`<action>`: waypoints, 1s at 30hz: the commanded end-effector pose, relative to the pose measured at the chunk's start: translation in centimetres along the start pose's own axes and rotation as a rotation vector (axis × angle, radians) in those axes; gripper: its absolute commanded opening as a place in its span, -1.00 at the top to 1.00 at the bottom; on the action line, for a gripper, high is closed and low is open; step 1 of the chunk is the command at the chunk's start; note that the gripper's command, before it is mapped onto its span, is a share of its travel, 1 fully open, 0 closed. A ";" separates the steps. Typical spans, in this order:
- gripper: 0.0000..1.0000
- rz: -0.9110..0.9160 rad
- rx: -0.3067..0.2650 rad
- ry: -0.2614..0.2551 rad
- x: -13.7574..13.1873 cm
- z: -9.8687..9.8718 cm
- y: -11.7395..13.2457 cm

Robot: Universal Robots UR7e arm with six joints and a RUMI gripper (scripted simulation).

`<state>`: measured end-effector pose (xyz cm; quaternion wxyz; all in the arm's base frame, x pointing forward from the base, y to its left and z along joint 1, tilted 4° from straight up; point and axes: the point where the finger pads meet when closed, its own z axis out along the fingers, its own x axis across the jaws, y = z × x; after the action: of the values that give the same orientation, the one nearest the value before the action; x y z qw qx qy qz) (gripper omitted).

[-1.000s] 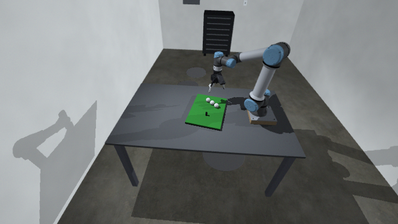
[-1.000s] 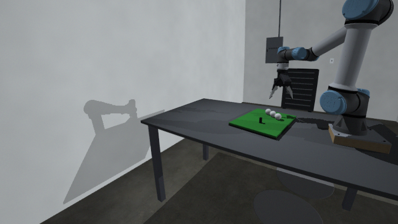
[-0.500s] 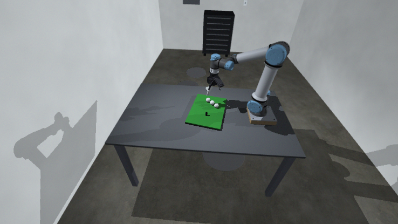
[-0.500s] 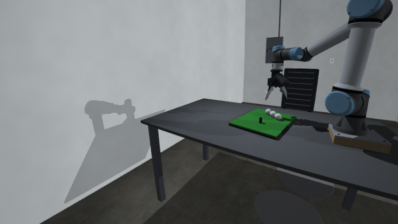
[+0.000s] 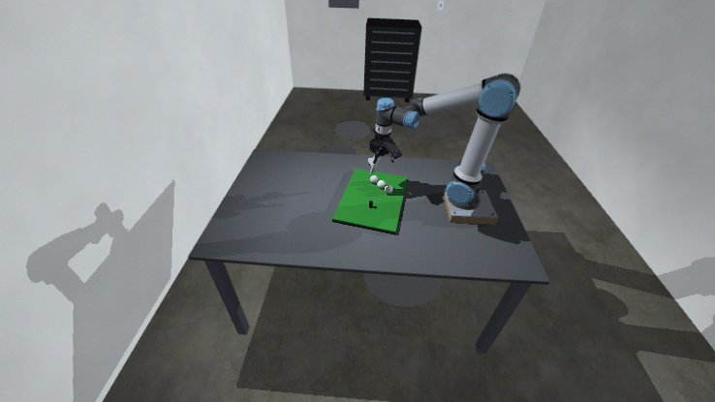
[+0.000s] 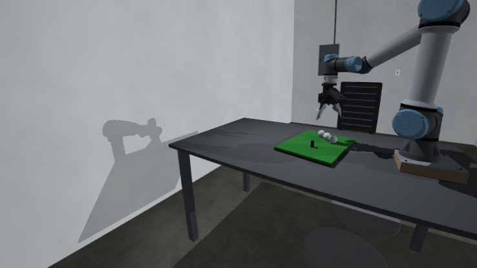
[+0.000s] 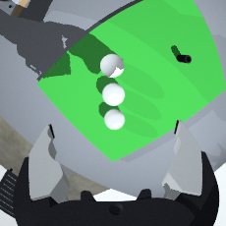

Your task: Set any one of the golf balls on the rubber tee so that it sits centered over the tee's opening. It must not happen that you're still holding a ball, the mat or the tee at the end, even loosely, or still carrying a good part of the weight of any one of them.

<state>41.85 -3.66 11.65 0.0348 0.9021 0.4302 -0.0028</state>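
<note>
Three white golf balls [image 5: 381,184] lie in a row on the far part of a green mat [image 5: 371,201]; they also show in the exterior view [image 6: 327,135] and the wrist view [image 7: 113,93]. A small black rubber tee [image 5: 372,204] stands near the mat's middle, empty, and shows in the exterior view [image 6: 313,144] and the wrist view [image 7: 181,55]. My gripper [image 5: 381,159] hangs open and empty above the mat's far edge, well above the balls; it also shows in the exterior view [image 6: 328,112] and the wrist view [image 7: 114,142].
The mat lies on a dark grey table [image 5: 363,218]. The arm's base [image 5: 469,207] stands on a wooden plate to the right of the mat. A black drawer cabinet [image 5: 391,58] stands at the back wall.
</note>
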 end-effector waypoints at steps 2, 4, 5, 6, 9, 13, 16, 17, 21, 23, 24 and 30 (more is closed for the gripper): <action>-1.00 -0.006 -0.003 0.000 0.1 0.0 0.0; -1.00 -0.007 -0.003 0.000 0.2 0.0 0.0; -1.00 -0.007 -0.003 0.000 0.2 0.0 0.0; -1.00 -0.007 -0.003 0.000 0.2 0.0 0.0; -1.00 -0.007 -0.003 0.000 0.2 0.2 0.0; -1.00 -0.007 -0.003 0.000 0.2 0.8 0.0; -1.00 -0.007 -0.003 0.000 0.1 2.2 0.1; -1.00 -0.007 -0.003 0.000 0.1 2.7 0.1; -1.00 -0.007 -0.002 0.000 0.1 5.4 0.0; -1.00 -0.007 -0.002 0.000 0.1 6.8 0.1; -1.00 -0.007 -0.002 0.000 0.1 7.4 0.1; -1.00 -0.007 -0.002 0.000 0.1 9.2 0.1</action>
<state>41.92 -4.11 3.49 0.0343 0.9006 0.4333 -0.0039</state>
